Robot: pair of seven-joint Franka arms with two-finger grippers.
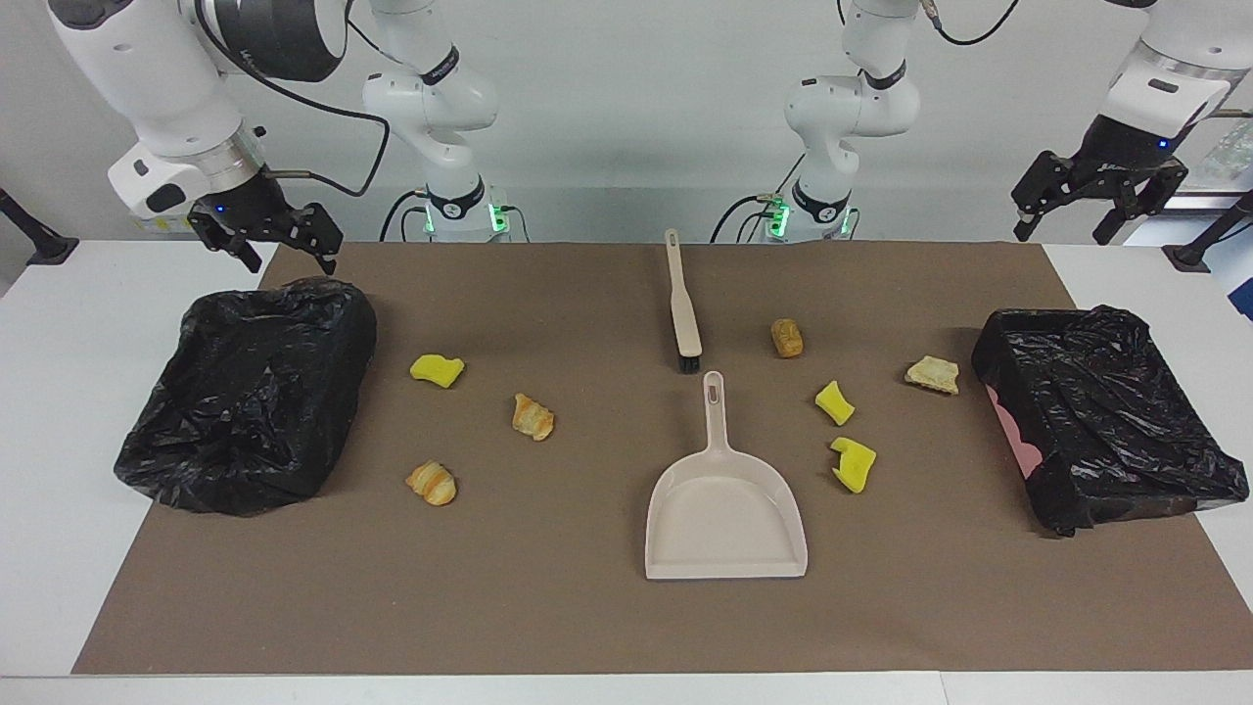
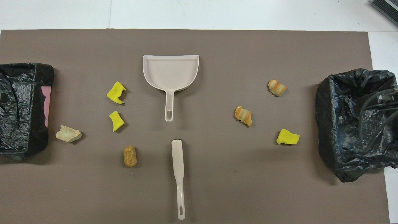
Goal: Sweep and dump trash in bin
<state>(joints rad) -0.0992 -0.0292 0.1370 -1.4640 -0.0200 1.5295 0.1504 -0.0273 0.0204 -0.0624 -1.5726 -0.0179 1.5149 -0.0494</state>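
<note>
Here the trash lies loose on the brown mat (image 1: pixel 587 607) that covers the surface, none of it in a bin. Toward the right arm's end sit a yellow sponge chunk (image 1: pixel 437 370) and two pastries, one (image 1: pixel 533 416) near the mat's middle, the other (image 1: pixel 432 483) farther from the robots. Toward the left arm's end lie a brown nugget (image 1: pixel 786 338), two more yellow chunks (image 1: pixel 834 402) (image 1: pixel 854 463) and a beige bread piece (image 1: pixel 932 374), the bread just beside the bin there.

The dustpan (image 1: pixel 724 509) rests flat near the middle, its handle pointing toward the robots. The brush (image 1: pixel 682 311) lies nearer to the robots, bristle end just short of the pan's handle tip, not touching it.

A bin lined with a black bag (image 1: pixel 250 392) stands at the right arm's end of the mat; another (image 1: pixel 1106 421) stands at the left arm's end, with a patch of pink showing on its side.

The right hand (image 1: pixel 266 245) hangs in the air over the middle of its bin, fingers apart and holding nothing. The left hand (image 1: pixel 1096 211) is raised above the surface's corner at its own end, fingers also apart and empty. Both arms wait.
</note>
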